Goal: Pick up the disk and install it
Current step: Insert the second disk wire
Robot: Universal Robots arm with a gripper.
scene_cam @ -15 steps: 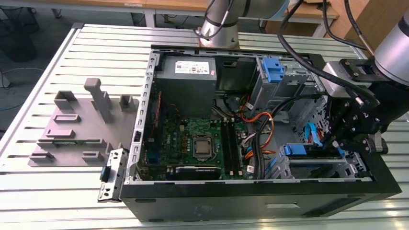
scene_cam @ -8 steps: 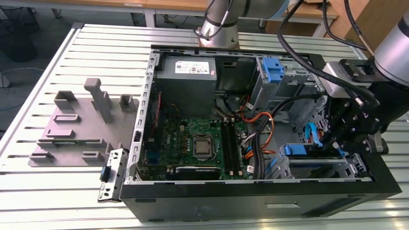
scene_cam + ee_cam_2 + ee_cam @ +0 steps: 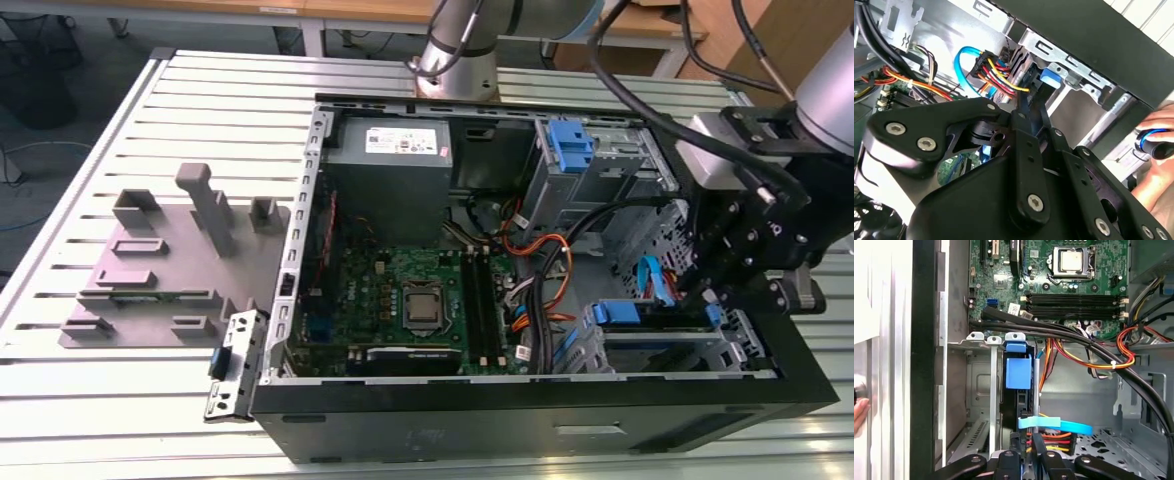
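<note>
A ribbed, silver-white metal table (image 3: 80, 200) carries the whole scene. Toward the exterior view's left sits a grey plastic fixture plate (image 3: 167, 270) with upright blocks; just beside it, leaning at the case corner, is a silver bracket (image 3: 230, 365) with a blue tab. In the middle lies an open black computer tower case (image 3: 534, 425) on its side, showing a green motherboard (image 3: 400, 290) with a silver processor in its socket, a grey power supply box (image 3: 390, 152) with a white sticker, and bundles of orange, red and black cables (image 3: 541, 255).

Toward the exterior view's right the black gripper (image 3: 707, 292) reaches down into the case's drive cage (image 3: 667, 345). In the first wrist view the disk (image 3: 1019, 390) — a drive standing on edge in the silver bay, its blue plastic carrier tab uppermost — sits directly ahead of the gripper (image 3: 1030, 440), whose thin fingers (image 3: 1038, 447) are drawn close together on the drive's near end, beside a light-blue data cable (image 3: 1054, 424). At the frame edge, a person's hand (image 3: 1154, 155) rests outside the case.
</note>
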